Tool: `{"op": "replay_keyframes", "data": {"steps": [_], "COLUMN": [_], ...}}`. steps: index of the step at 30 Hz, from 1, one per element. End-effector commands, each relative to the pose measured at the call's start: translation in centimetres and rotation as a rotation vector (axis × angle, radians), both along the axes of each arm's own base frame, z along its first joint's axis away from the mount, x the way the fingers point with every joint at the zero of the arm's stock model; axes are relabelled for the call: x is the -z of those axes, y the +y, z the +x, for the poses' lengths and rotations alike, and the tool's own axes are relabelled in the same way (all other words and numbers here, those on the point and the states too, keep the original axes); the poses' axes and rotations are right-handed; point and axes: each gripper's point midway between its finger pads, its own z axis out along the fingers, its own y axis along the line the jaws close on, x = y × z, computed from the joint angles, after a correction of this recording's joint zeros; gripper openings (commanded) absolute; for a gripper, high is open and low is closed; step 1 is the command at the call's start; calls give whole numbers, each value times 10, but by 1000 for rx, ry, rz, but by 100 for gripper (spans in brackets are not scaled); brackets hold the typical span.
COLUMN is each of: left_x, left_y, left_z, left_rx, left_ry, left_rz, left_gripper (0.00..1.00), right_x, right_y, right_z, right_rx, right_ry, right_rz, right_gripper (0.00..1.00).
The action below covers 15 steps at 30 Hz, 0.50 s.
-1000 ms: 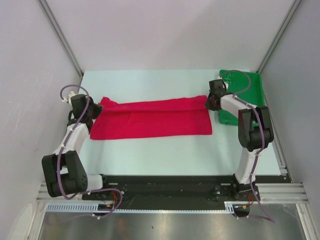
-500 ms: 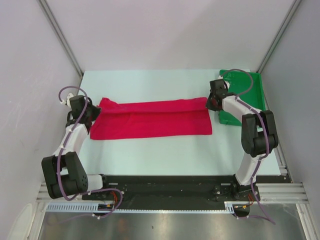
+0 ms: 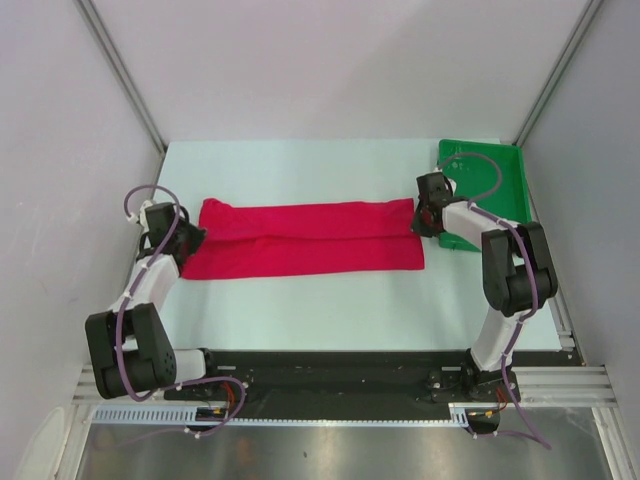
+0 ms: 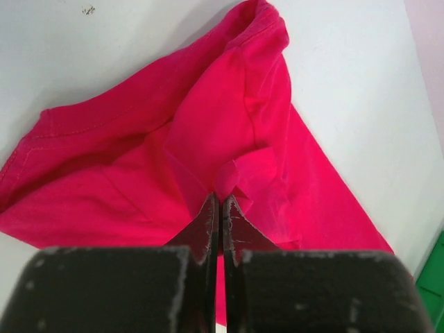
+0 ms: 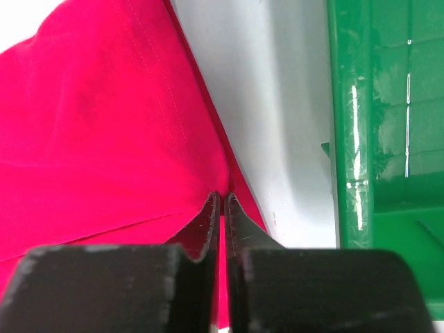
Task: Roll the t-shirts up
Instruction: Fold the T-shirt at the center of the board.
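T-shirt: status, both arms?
Left tool shut on t-shirt, left end. Right tool shut on right edge. Long folded band, not yet rolled. Green tray apart from cloth.

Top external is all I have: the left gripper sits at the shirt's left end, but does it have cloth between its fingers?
Observer: Yes. The left wrist view shows the left gripper shut on a small pinched fold of the t-shirt.
Operator: And the right one, by the tray?
Observer: The right gripper is shut too, its tips pinching the t-shirt right at its edge.
Operator: Is the cloth touching the tray there?
Observer: No. A strip of bare table shows between that edge and the rim of the green tray.
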Motion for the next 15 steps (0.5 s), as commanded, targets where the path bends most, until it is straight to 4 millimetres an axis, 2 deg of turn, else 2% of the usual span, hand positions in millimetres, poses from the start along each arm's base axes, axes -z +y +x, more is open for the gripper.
{"op": "replay_keyframes", "data": {"steps": [1, 2, 3, 5, 6, 8, 9, 11, 12, 13, 15], "left_x": [-11, -15, -22, -36, -47, -60, -65, -74, -78, -82, -84], "left_y": [3, 1, 1, 4, 5, 8, 10, 10, 10, 7, 3], "left_z": [1, 3, 4, 5, 6, 9, 11, 17, 20, 27, 38], "left_rx": [-5, 10, 19, 21, 23, 34, 33, 45, 49, 65, 93], "left_ry": [-36, -43, -59, -94, -123, -150, -157, -183, -205, -241, -263], "left_rz": [7, 5, 13, 46, 65, 100, 110, 129, 127, 123, 104], "left_gripper": [0, 0, 16, 36, 47, 52, 52, 52, 52, 52, 50], "right_x": [-24, -33, -38, -50, -57, -69, -64, -70, -56, -60, -52], "right_y": [-4, -3, -3, -7, -3, -6, -5, -6, -5, -4, 7], "right_z": [7, 10, 12, 24, 28, 46, 51, 68, 74, 85, 92], "right_rx": [8, 2, -17, -21, -45, -47, -55, -58, -59, -58, -86], "right_ry": [-74, -99, -116, -173, -199, -276, -278, -318, -298, -324, -310], "right_rz": [-6, 1, 4, 15, 47, 81, 99, 123, 126, 130, 175], "right_gripper": [14, 28, 36, 52, 55, 58, 58, 57, 57, 54, 52]}}
